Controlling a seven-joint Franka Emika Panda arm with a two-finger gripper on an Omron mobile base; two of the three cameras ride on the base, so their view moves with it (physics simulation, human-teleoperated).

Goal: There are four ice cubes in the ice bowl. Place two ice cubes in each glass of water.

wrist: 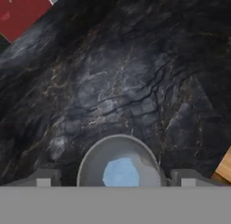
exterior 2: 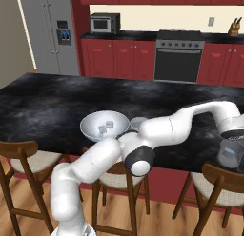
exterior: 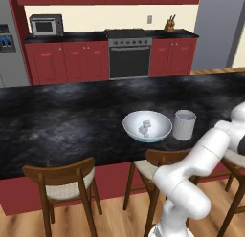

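The pale ice bowl (exterior: 161, 127) (exterior 2: 90, 124) sits on the black counter with small ice cubes (exterior: 144, 129) (exterior 2: 109, 124) lying in it. One glass of water (exterior: 184, 125) stands just right of the bowl. A second glass (exterior 2: 230, 155) (wrist: 92, 161) stands near the counter's front edge, far to the right. My gripper (exterior 2: 232, 138) (wrist: 116, 179) hovers straight over this second glass. Its fingertips (wrist: 43, 178) stand wide apart, open, with nothing between them. A light blue ice cube (wrist: 121, 172) lies inside the glass below.
Wooden chairs (exterior: 64, 181) (exterior 2: 224, 185) line the near edge of the counter (exterior: 57, 121). My arm stretches across in front of the bowl in the right base view. Red cabinets, a stove (exterior: 129, 54) and a fridge (exterior 2: 50, 33) stand at the back.
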